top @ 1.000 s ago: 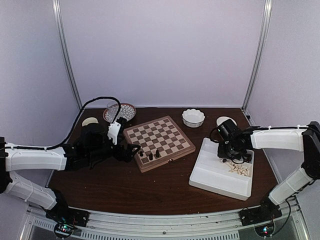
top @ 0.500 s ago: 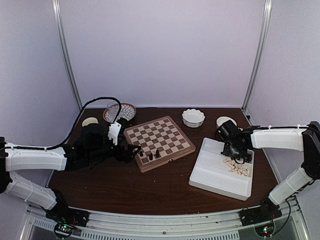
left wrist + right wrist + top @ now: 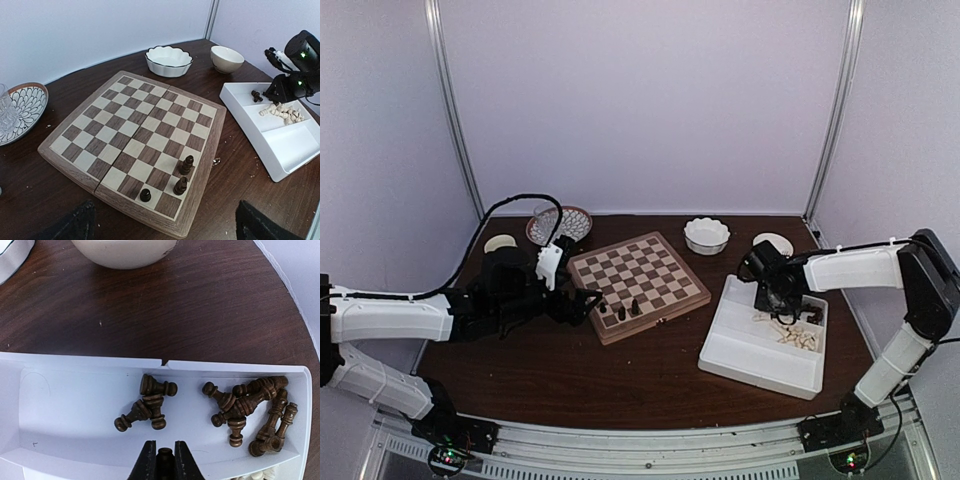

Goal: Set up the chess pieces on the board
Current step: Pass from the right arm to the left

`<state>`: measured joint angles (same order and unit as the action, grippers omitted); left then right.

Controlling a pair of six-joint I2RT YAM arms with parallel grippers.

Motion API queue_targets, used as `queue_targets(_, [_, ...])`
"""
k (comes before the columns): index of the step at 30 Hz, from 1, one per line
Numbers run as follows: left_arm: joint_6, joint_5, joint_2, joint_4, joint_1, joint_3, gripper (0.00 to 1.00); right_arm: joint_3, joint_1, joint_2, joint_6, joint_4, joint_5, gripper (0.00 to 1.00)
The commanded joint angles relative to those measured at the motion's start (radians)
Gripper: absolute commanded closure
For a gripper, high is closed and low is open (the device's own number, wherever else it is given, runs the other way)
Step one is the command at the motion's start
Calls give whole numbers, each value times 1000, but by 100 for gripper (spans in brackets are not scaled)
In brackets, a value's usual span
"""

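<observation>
The board (image 3: 650, 262) lies at the table's middle, with three dark chess pieces (image 3: 180, 185) upright near its front left corner. My left gripper (image 3: 588, 300) hovers open just off that corner, its fingers (image 3: 70, 225) wide apart with nothing between them. My right gripper (image 3: 164, 452) is over the white tray's (image 3: 750, 350) far compartment, shut on a dark chess piece whose round top shows between the jaws. Several dark pieces (image 3: 147, 405) lie loose under it, and more are piled to the right (image 3: 250, 410). Cream pieces (image 3: 795, 335) lie in the middle compartment.
A scalloped white bowl (image 3: 706, 235) and a small cream bowl (image 3: 772, 242) stand behind the board and tray. A patterned plate (image 3: 572, 225), a glass (image 3: 546, 214) and a small pale disc (image 3: 501, 243) sit at the back left. The tray has raised walls (image 3: 75, 362).
My right gripper has shifted a little to the left over the tray, still shut, and its arm's elbow has risen. The left arm has not moved.
</observation>
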<state>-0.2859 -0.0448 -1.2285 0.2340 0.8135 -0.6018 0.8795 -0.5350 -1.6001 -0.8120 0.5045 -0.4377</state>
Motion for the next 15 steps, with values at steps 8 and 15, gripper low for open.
queue_targets(8, [-1,26,26,17,9,-7,3,152,5,-115,20,-1,-92,95])
queue_targets(15, [-1,28,21,16,10,-9,3,188,6,-132,46,6,-120,95])
